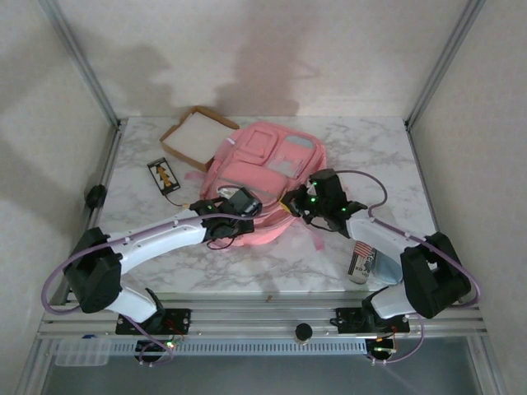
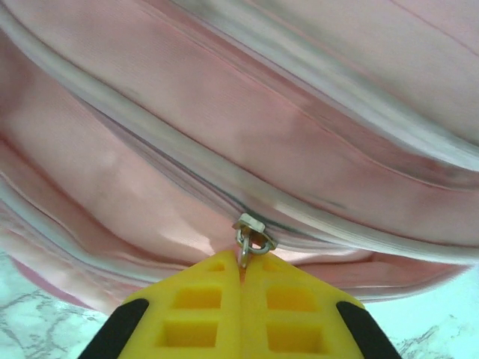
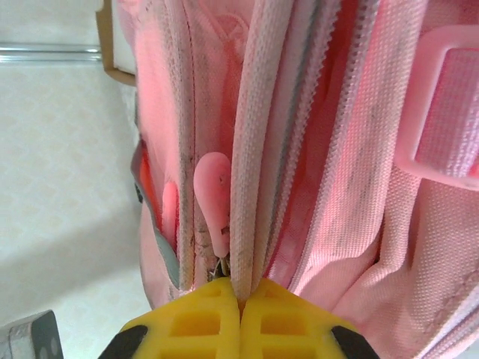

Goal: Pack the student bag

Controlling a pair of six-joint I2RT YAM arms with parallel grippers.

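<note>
1. While the bag is lying flat in the middle of the table with its front pockets facing up, a striped packet is lying off the bag's near right corner. It is well apart from the bag and partly under the right arm, probably waiting to go in.
2. At the bag's near edge, the left gripper is squeezing fully shut on the small metal zip pull, its yellow fingers meeting on the ring. That grip is giving it a handle, I judge, for dragging the slider along the zip.
3. Further right along the bag's near edge, the right gripper is pinching shut on a raised ridge of zip tape, just beside a pink tab. It is likely bracing the fabric so that the zip is pulling against tension instead of bunching.
4. Beside that ridge, the bag's seam is gaping a little and showing pink lining; whether anything is inside I cannot tell.
5. Off the bag's left side, a small dark card is lying loose, near the bag but apart from it.
6. Just beside the bag's far left corner, a shallow cardboard box is sitting open, showing a flat pale inside and nothing else that I can make out.
</note>
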